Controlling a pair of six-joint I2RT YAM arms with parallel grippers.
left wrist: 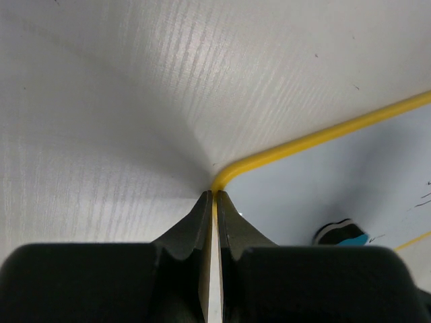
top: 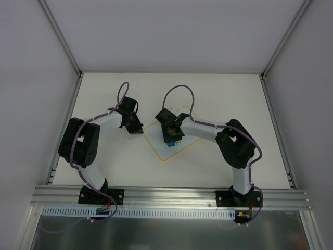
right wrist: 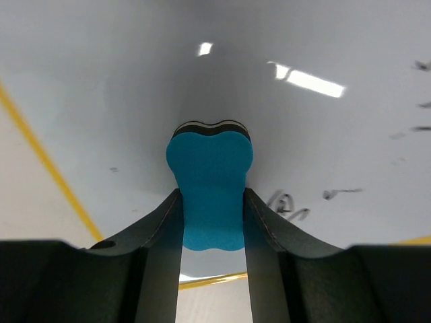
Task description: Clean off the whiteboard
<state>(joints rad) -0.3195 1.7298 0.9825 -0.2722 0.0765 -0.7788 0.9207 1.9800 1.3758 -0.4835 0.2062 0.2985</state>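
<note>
The whiteboard (top: 158, 140) lies flat at mid-table, white with a yellow rim, turned diagonally. My left gripper (top: 136, 128) is shut on its left corner; in the left wrist view the gripper (left wrist: 213, 195) pinches the yellow rim (left wrist: 303, 141). My right gripper (top: 173, 139) is shut on the blue eraser (right wrist: 210, 182) and presses its dark felt face down on the whiteboard (right wrist: 135, 81). Faint black marks (right wrist: 286, 202) remain on the board just right of the eraser. The eraser also shows in the left wrist view (left wrist: 343, 234).
The white table (top: 218, 99) is walled by grey panels on the left, back and right. An aluminium rail (top: 166, 195) with both arm bases runs along the near edge. Purple cables loop above both arms.
</note>
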